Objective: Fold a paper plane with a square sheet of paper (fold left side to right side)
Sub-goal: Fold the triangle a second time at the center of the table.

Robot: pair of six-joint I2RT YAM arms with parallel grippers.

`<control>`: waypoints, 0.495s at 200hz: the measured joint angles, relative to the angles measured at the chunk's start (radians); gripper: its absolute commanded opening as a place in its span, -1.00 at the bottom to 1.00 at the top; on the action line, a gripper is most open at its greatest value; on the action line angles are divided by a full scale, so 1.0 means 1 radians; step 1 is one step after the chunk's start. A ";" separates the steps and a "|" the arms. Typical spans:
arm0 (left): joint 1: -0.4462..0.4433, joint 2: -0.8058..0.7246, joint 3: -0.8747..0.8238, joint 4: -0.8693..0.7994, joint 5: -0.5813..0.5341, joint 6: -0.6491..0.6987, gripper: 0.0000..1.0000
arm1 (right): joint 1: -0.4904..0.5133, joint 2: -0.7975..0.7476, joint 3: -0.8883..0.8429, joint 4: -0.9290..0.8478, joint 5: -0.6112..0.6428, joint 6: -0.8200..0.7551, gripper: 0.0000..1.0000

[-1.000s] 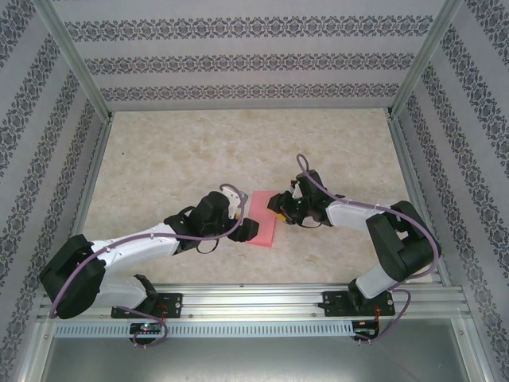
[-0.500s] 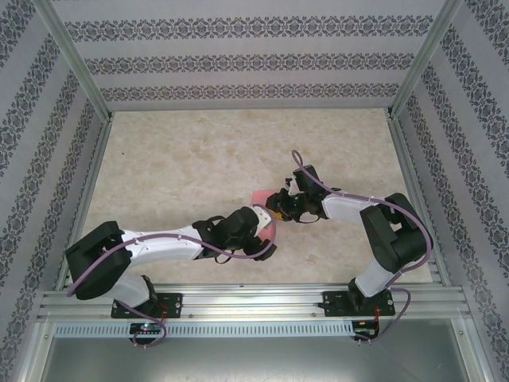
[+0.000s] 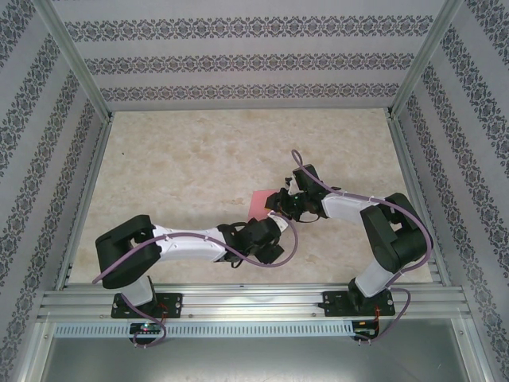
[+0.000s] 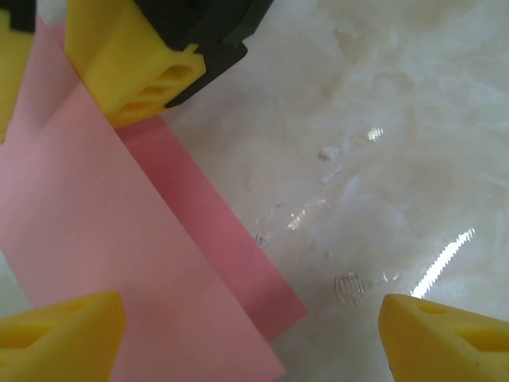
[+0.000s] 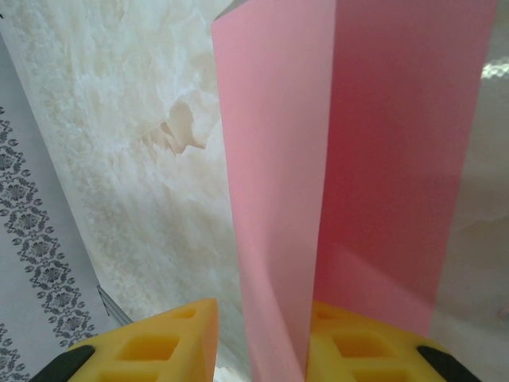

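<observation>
Steadying the raised paper (image 5: 278, 159) flap between half-closed right jaws, grip unclear; holding left jaws wide, empty; likely needing edges matched before creasing.

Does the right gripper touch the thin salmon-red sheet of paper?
Touching. Right wrist view: the salmon-red paper sheet rests against a yellow finger of the right gripper.

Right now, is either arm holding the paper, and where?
The left jaws are open, empty. The right jaws straddle a raised flap of the square sheet of paper; whether they pinch it cannot be told.
</observation>
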 measured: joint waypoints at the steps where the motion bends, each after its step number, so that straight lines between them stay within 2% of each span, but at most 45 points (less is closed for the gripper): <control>1: -0.002 0.002 0.002 0.000 -0.002 0.000 0.59 | 0.000 0.000 0.000 0.000 0.000 0.000 -0.37; 32: -0.006 0.023 0.016 -0.024 -0.026 -0.004 0.35 | -0.006 0.000 0.000 -0.002 0.000 -0.001 -0.37; 77: -0.007 0.021 0.022 -0.050 -0.027 -0.009 -0.20 | -0.006 0.000 0.000 -0.029 0.001 -0.020 -0.37; 99: -0.007 0.009 0.029 -0.067 -0.027 -0.010 -0.57 | -0.006 0.000 0.000 -0.042 0.003 -0.028 -0.38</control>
